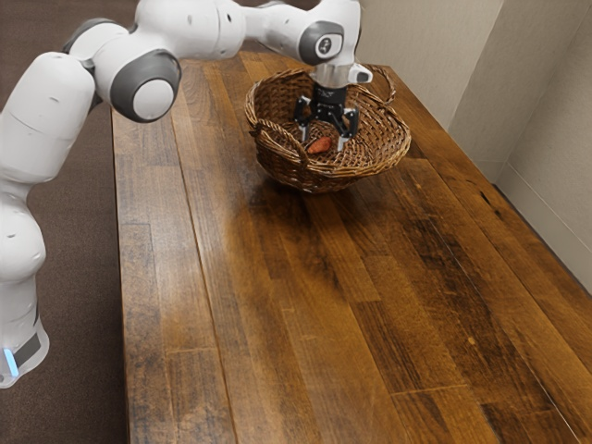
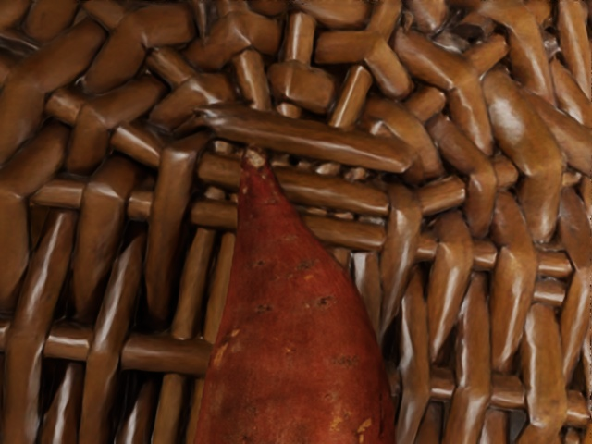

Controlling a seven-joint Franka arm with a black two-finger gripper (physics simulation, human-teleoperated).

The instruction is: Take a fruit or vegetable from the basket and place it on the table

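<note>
Sweet potato (image 2: 298,347), one, in one basket (image 1: 375,159), below one spread tool (image 1: 323,140).

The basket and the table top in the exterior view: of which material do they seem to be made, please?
The basket looks like woven wicker with a slight gloss: brown strands cross over and under each other. The table top seems to be wood with a varnished sheen, as grain and plank joints show; a wood-look laminate is possible too.

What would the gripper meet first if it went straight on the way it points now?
Probably the reddish vegetable: the gripper points down at it inside the basket. Depth is unclear, though, so its open fingers might straddle it and touch wicker first.
</note>
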